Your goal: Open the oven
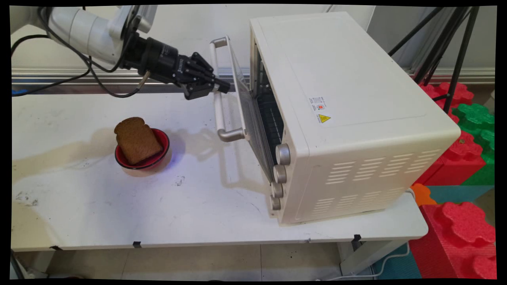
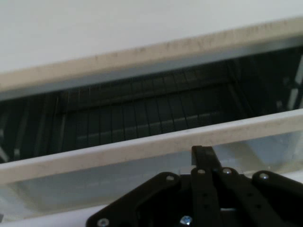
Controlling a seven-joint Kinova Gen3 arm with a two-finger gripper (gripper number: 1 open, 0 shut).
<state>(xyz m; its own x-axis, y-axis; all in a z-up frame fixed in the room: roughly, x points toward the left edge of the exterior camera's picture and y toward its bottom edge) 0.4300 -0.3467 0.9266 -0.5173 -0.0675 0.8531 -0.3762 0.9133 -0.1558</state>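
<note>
Bare counter (image 1: 206, 221) lies left of the cream toaster oven (image 1: 348, 114); its door (image 1: 247, 107) hangs ajar, the black pincer (image 1: 222, 88) shut at the door handle (image 1: 218, 107). Bread (image 1: 136, 140) in a red bowl (image 1: 160, 152) sits well left.

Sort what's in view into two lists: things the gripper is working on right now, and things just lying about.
In play:
gripper, at the door handle
door handle of the oven door, which stands ajar
toaster oven

Lying about:
slice of brown bread standing in the red bowl
red and green foam blocks beside the table
</note>
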